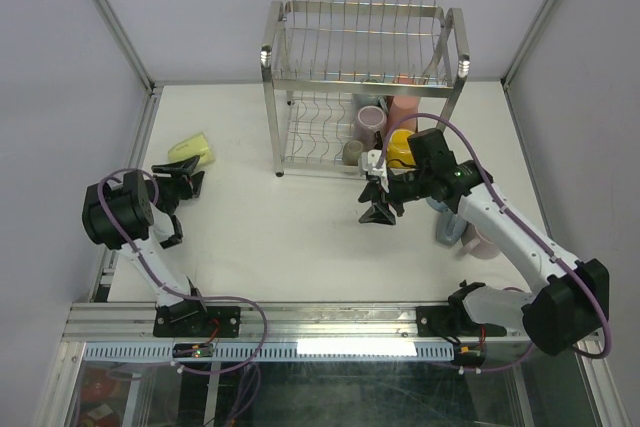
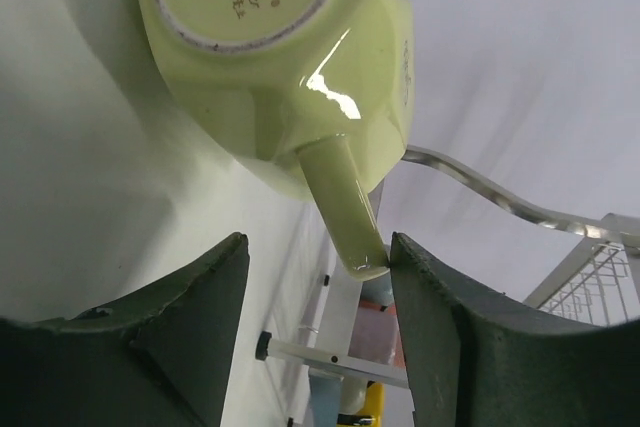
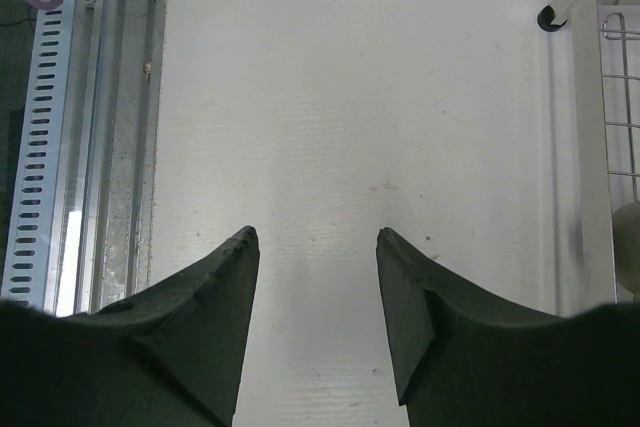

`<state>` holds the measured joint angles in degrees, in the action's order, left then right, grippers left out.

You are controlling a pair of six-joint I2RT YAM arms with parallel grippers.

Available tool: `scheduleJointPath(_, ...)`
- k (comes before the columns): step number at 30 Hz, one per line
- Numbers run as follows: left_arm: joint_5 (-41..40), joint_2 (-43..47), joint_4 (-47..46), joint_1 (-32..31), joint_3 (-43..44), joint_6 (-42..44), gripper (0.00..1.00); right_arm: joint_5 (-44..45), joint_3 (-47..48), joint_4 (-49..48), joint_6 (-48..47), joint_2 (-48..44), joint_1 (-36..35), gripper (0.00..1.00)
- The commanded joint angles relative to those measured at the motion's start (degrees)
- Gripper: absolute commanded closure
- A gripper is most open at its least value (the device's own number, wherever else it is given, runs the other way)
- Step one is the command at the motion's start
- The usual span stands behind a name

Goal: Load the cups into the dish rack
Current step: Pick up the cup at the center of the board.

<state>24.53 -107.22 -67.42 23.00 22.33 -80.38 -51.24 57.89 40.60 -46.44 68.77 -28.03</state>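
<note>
Pale-green mug (image 2: 280,57) lay on its side, far left on the surface (image 1: 280,237), handle (image 2: 345,207) pointing between the parted jaws of the left end effector (image 2: 318,242); right end effector (image 3: 315,237) hung open, empty, near the dish rack (image 1: 360,87).

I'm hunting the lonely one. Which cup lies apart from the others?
The pale green cup, tipped over left of the dish rack; others are inside or right of it.

The overhead camera looks down from behind my bases, with the shiny steel wire rack (image 1: 360,17) at twelve o'clock. My left wrist camera sits close to a pale green glazed mug (image 2: 250,7), rack at four o'clock. My right wrist camera faces the white bench (image 3: 350,97), rack at two o'clock.
</note>
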Motion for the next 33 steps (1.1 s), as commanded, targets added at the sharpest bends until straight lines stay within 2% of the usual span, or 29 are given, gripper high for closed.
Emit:
scheduleJointPath(1, 2.3, -3.8, -13.3, 0.6, 1.9, -6.1, 0.44, -0.3, 0.6, -1.0, -0.6, 0.2, 0.1, 0.47)
scheduleJointPath(13, 1.0, -7.4, -16.2, 0.5, 4.1, -8.0, 0.45, -0.4, 0.5, -0.8, -0.7, 0.8, 0.1, 0.47)
scheduleJointPath(21, -0.1, -9.1, -15.9, -1.8, 6.4, -9.3, 0.47, -0.3, 0.5, -0.9, -0.8, 0.8, 0.1, 0.47)
scheduleJointPath(27, -1.1, -10.1, -14.6, -2.6, 8.2, -9.4, 0.55, -0.2, 0.5, -0.8, -0.9, 0.6, 0.1, 0.47)
scheduleJointPath(31, -1.2, -10.0, -14.8, -2.6, 8.3, -9.2, 0.69, -0.2, 0.5, -0.7, -1.0, 0.6, 0.1, 0.47)
scheduleJointPath(33, -1.2, -10.0, -15.0, -2.6, 8.4, -8.8, 0.79, -0.3, 0.5, -0.7, -0.9, 0.6, 0.1, 0.47)
